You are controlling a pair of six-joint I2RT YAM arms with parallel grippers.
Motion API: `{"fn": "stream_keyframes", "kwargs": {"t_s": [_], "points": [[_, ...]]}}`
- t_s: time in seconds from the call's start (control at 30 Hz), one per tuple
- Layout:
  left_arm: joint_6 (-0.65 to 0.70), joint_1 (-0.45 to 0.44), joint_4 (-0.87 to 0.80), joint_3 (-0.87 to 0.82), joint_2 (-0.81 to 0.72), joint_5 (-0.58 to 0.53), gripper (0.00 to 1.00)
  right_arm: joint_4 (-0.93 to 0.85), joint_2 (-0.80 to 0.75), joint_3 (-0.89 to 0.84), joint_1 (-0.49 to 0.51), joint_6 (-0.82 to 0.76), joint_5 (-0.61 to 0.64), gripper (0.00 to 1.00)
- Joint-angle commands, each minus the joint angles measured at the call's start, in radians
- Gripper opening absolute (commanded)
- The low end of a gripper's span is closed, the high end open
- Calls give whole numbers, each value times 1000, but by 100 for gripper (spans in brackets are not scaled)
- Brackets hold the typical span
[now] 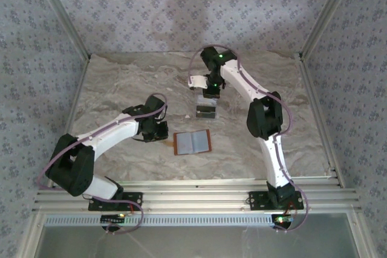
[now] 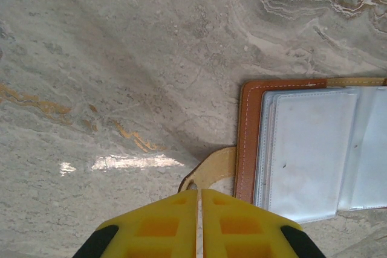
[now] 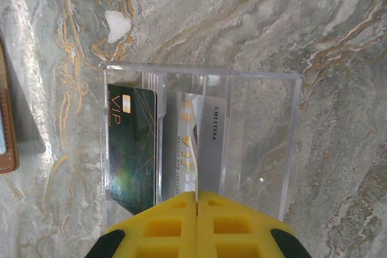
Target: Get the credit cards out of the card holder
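Marbled beige tabletop [image 1: 121, 89] — open brown leather card holder [image 2: 302, 149], tab [image 2: 211, 164] at left gripper [image 2: 198, 193], fingers slightly apart; right gripper [image 3: 196, 196], closed, above clear plastic rack [image 3: 266, 119] holding dark-green and silver credit cards [image 3: 130, 149].

Top external camera looks down from high behind the arm bases [image 1: 115, 200], taking in the whole table [image 1: 121, 95]; both wrist cameras face steeply down, very close to it; all three views share the card holder [image 1: 192, 142].
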Motion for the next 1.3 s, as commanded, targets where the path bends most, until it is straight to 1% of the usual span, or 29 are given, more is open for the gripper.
{"fn": "stream_keyframes", "kwargs": {"t_s": [0.0, 0.17, 0.47, 0.57, 0.63, 0.73, 0.9, 1.07, 1.27], "points": [[-1, 7, -15, -3, -16, -3, 12, -23, 38, 25, 3, -29, 24, 0], [4, 6, -20, 0, -11, -2, 11, -33, 61, 20, 5, -32, -7, 0], [6, 7, -24, 5, -3, 4, 11, -103, 99, 18, 2, -66, -33, 0], [4, 6, -21, 5, -5, 6, 12, -91, 99, 19, 0, -66, -28, 11], [3, 7, -21, 8, -2, 7, 12, -66, 88, 17, -2, -66, -27, 16], [4, 6, -24, 11, -2, 10, 11, 9, 51, -4, -2, -60, -13, 20], [4, 6, -29, 12, -9, 5, 12, 168, -43, -99, 0, -39, 15, 25], [0, 7, -29, 11, -14, 5, 12, 270, -112, -160, 3, -23, 79, 26], [2, 6, -23, 17, -16, 13, 12, 348, -221, -250, 5, 36, 50, 27]]}}
